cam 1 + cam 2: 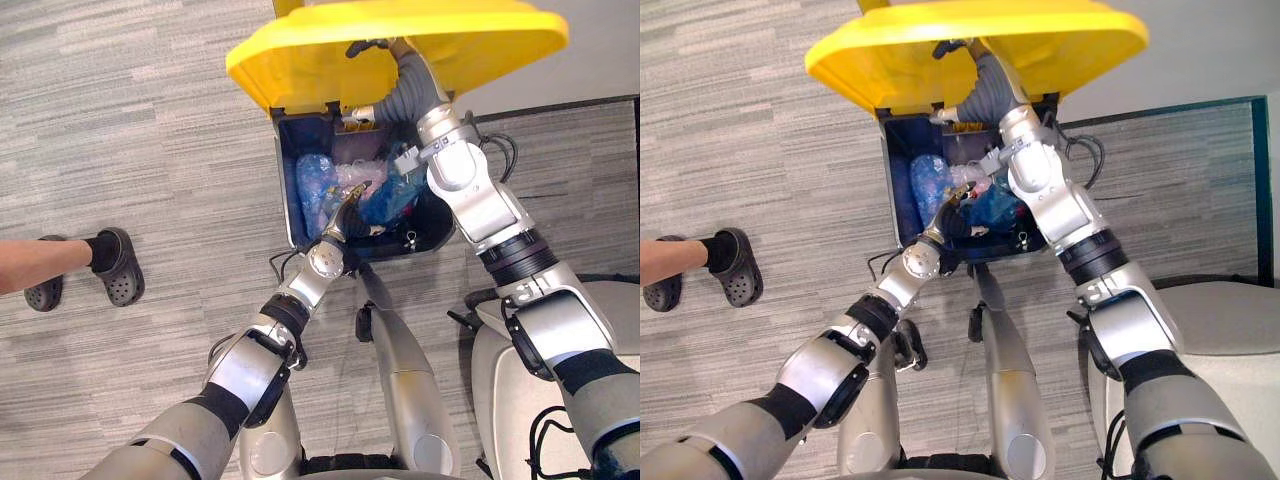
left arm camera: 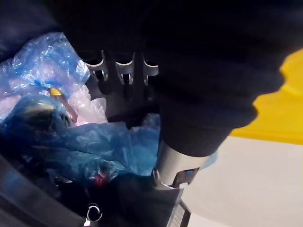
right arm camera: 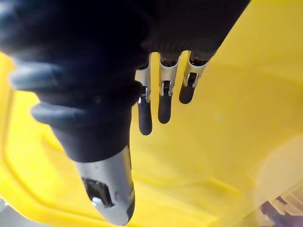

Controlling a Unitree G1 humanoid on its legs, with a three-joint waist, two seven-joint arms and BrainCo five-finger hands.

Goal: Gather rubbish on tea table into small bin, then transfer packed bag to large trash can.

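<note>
1. Left wrist view: blue bag [image 2: 104, 142] inside large trash can [image 1: 290, 205], left to centre, under left hand [image 2: 124, 71]; finger pose unreadable.
2. Right wrist view: right hand [image 3: 164, 97], fingers straight, against raised yellow lid [image 3: 236, 142].

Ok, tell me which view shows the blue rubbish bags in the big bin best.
The left wrist view: the blue bags lie close up, crumpled. Both eye views show them small inside the bin, partly behind the left hand. The right wrist view faces the yellow lid.
</note>
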